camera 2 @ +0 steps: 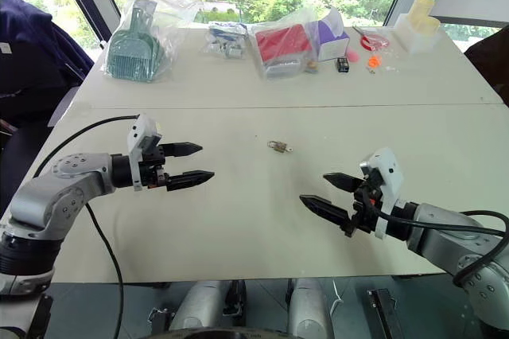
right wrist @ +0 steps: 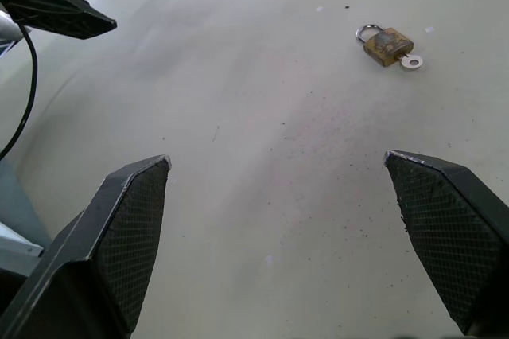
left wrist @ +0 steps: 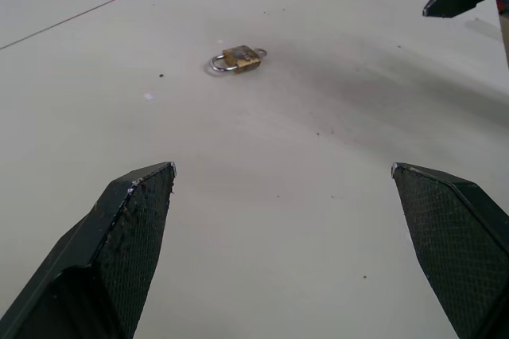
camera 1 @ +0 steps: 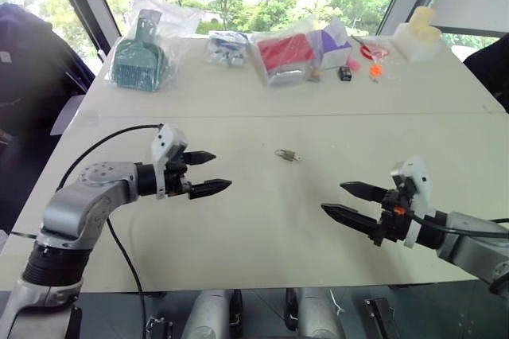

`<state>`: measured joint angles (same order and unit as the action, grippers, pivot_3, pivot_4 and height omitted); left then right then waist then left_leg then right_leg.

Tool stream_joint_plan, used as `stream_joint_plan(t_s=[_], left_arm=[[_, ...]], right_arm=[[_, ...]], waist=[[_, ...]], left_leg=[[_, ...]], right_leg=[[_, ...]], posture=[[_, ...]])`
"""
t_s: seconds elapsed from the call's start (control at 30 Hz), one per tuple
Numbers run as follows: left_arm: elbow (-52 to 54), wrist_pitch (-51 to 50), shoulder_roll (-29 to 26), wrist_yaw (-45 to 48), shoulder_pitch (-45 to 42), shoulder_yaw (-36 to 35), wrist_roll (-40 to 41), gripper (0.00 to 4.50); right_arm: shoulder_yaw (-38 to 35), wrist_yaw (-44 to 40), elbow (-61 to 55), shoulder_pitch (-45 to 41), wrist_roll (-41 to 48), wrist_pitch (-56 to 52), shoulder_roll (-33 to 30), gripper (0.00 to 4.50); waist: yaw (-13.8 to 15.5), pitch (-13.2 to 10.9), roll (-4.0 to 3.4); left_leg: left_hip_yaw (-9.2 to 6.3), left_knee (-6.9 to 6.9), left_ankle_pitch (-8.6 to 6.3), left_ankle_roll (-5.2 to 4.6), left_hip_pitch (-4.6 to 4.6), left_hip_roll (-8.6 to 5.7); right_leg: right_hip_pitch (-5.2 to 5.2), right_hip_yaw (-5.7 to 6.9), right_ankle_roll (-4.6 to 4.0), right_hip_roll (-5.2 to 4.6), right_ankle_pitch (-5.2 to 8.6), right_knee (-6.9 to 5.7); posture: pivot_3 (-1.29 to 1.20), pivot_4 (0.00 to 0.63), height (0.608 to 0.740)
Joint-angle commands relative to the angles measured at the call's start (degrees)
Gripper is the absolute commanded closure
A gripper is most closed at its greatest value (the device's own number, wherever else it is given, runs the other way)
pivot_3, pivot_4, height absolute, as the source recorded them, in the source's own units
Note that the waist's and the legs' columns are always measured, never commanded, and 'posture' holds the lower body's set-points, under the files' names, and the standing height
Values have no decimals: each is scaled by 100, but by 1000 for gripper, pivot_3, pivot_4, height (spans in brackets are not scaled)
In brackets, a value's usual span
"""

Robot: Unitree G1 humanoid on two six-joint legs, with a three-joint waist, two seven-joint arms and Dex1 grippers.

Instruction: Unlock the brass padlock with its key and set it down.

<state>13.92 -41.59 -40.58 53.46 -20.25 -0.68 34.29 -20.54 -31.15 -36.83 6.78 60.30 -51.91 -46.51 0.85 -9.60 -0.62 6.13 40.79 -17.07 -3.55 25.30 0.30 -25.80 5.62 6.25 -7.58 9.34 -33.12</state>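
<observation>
Tabletop (camera 1: 262,235) first, pale and wide in front of me. On my left, the left pincer (camera 1: 208,173) hovers above the surface with its two black fingers spread wide and nothing between them, aimed toward the middle. Moving right, the brass padlock (camera 1: 286,155) lies flat on the tabletop between my two arms and a little farther out than either, well apart from both. From the right wrist view I can see its silvery shackle (right wrist: 367,31) seated in the body and a small silver key (right wrist: 410,61) sticking out of the opposite end. Further right, the right pincer (camera 1: 347,200) hangs over the tabletop, its fingers also spread wide and empty, pointing back toward the left one. Along the far edge, from left to right, sit a green item in a clear bag (camera 1: 140,56), a red bagged pack (camera 1: 285,54), a small black box (camera 1: 344,73) and red-handled scissors (camera 1: 371,50).
</observation>
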Motion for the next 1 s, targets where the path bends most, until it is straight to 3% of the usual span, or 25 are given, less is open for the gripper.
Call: stream_joint_plan(t_s=[0.03,0.77,0.9,1.0], left_arm=[[30,182,-56,104,-52,14,-97,0],[-642,743,-93,449,-452,124,-638,0],[-1204,1188,-28,831,-856,369,-917,0],[-2258,2025,171,1417,-1538,801,-1383,0]], right_arm=[[39,-47,-75,-18,-107,162,41,34],[401,258,-134,-334,-226,195,403,34],[470,355,-119,-384,-258,209,512,34],[594,626,-107,-532,-360,194,662,34]], waist=[[-2,0,0],[-1,0,0],[6,0,0],[18,0,1]], left_leg=[[0,0,0,0,0,0],[0,0,1,-2,0,0],[0,0,2,-3,1,0],[0,3,2,-3,0,-1]], right_leg=[[0,0,0,0,0,0],[-1,0,0,-1,0,0],[-1,1,0,0,0,-1],[1,1,-1,0,-1,-1]], posture=[[0,150,735],[0,150,735],[0,150,735],[0,150,735]])
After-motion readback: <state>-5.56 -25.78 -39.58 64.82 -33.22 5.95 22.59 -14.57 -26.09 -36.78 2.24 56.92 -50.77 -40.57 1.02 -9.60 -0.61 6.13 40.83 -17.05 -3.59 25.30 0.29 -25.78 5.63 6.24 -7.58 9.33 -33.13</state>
